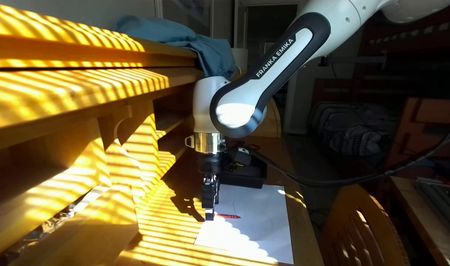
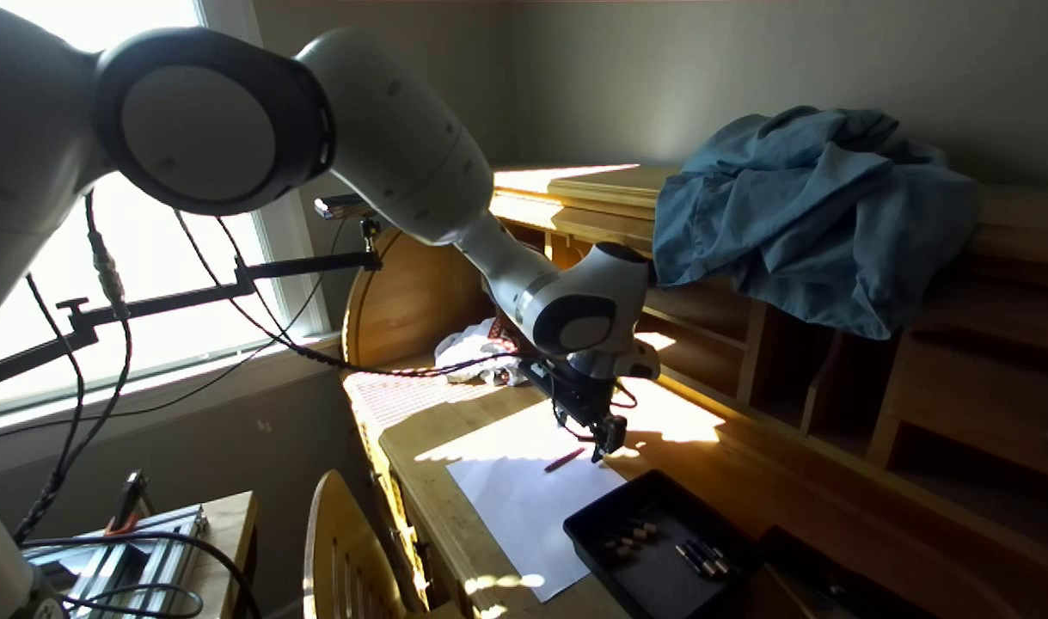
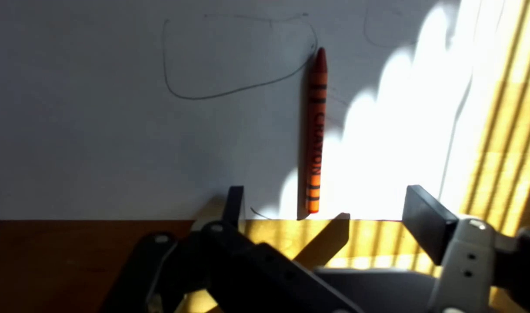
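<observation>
My gripper (image 3: 328, 217) is open and empty, with its fingers wide apart. It points down over the desk at the edge of a white sheet of paper (image 3: 117, 152). A red-orange crayon (image 3: 317, 126) lies on the paper, its blunt end near the paper's edge. In the wrist view that end shows between the fingers and its tip points away from them. In both exterior views the gripper (image 1: 209, 214) (image 2: 605, 456) is low beside the crayon (image 1: 229, 216) (image 2: 564, 460). Thin pencil lines are drawn on the paper. I cannot tell whether the fingertips touch the desk.
A black tray (image 2: 652, 478) with several small cylindrical objects stands beside the paper; it shows in both exterior views (image 1: 243, 181). Wooden desk shelves (image 1: 130, 118) rise close beside the gripper. A blue cloth (image 2: 799, 206) hangs over the shelf top. A wooden chair (image 1: 357, 229) stands at the desk.
</observation>
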### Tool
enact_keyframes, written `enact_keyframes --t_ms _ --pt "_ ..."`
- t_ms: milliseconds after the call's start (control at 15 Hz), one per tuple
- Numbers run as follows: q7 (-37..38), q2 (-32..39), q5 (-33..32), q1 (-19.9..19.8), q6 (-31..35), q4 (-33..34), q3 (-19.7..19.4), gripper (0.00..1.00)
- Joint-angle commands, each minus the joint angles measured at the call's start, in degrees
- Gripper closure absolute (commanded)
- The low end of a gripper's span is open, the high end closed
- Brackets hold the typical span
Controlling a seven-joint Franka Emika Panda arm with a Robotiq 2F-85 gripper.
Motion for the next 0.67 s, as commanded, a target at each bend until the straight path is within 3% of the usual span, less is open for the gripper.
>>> enact_keyframes --t_ms 0,533,600 --pt "0.6 1.5 1.4 1.0 -1.1 2.6 -0.7 0.37" --pt "0.4 1.9 1.4 1.0 -1.3 3.1 -0.7 0.95" --pt "0.4 1.9 1.4 1.0 -1.2 3.0 -0.7 0.99"
